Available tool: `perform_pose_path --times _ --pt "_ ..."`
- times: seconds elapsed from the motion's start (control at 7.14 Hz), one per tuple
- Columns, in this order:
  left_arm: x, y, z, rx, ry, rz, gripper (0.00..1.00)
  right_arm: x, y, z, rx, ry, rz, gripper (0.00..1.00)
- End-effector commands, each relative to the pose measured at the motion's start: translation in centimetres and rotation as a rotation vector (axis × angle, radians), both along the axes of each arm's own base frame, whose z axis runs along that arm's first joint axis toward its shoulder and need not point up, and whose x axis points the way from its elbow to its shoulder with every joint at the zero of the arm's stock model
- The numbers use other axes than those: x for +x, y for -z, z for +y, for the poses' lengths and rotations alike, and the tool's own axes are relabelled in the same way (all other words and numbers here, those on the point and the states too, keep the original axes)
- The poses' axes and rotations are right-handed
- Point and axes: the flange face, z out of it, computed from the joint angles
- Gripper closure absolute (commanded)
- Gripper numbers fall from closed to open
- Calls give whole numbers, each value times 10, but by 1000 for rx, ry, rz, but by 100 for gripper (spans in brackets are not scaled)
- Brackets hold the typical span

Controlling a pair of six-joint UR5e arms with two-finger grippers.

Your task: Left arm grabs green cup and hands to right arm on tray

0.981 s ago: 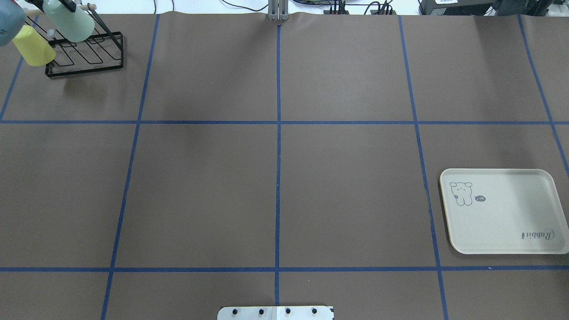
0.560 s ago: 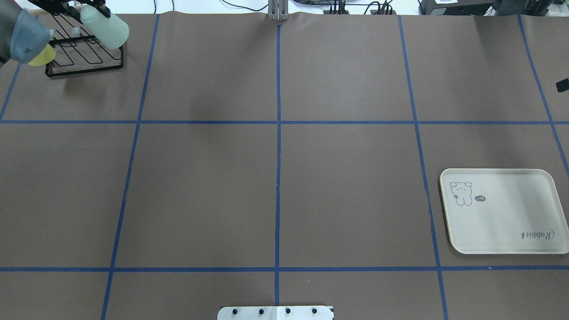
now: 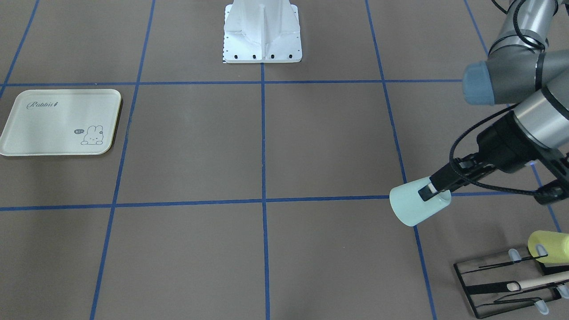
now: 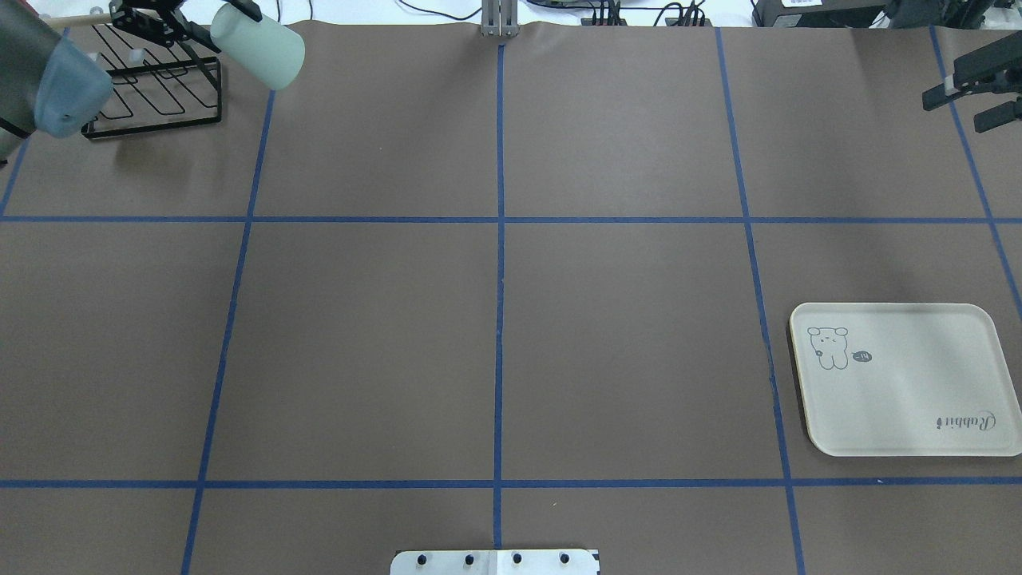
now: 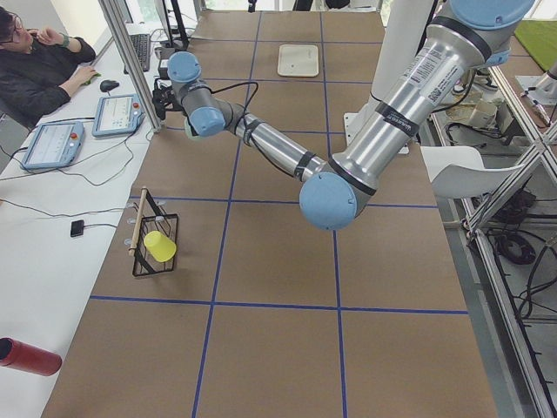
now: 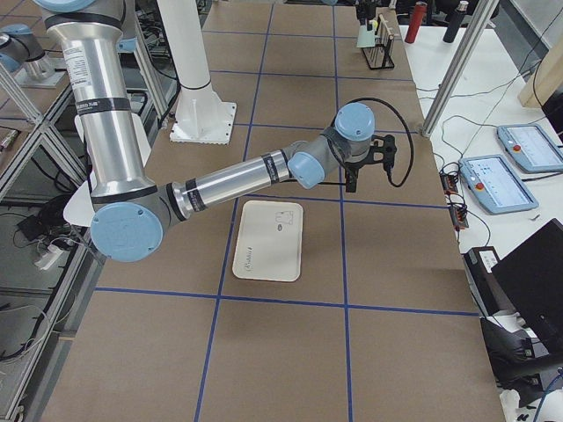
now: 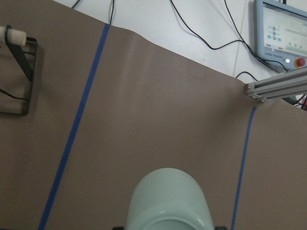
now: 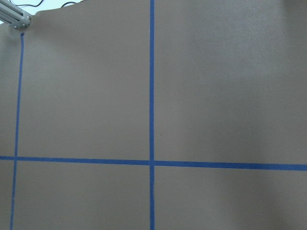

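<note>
Two arms, one cup: left gripper [image 3: 434, 189] is clamped on the green cup [image 3: 411, 206] at its narrower end, the cup tipped sideways in the air just beside the black rack [image 3: 489, 289]. Right gripper [image 4: 958, 108] is well apart, beyond the tray [image 4: 894, 399]; its fingers look apart, tho it's cut off at frame edge. Risk: end-only grip lets the cup pivot or slip if the swing across is fast.
</note>
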Motion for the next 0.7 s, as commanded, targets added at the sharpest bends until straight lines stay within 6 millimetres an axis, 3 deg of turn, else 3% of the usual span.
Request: perform_pose_path --times 0.0,0.28,0.56 --pt "34 46 48 -54 -26 81 100 -11 40 -4 -54 -74 -79 0" --pt "47 64 70 -58 -50 111 100 -19 55 2 -67 -177 -148 0" --pt "64 84 97 -66 -87 143 100 -47 75 18 -62 -214 -278 0"
